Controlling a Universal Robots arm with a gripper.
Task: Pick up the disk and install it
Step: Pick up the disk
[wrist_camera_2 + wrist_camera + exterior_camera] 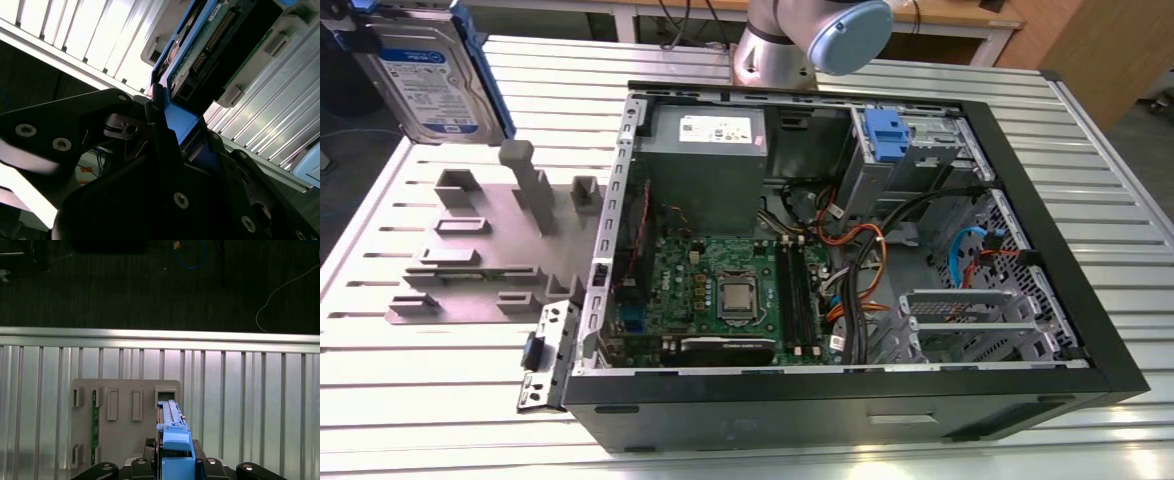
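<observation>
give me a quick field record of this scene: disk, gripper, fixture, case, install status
disk: held upright above the table, at the exterior view's far left
gripper: shut on the disk at its blue-framed end
grey fixture: on the table beside the case, not touching the disk
computer case: lying open, motherboard exposed
install status: disk outside the case, not yet installed
</observation>
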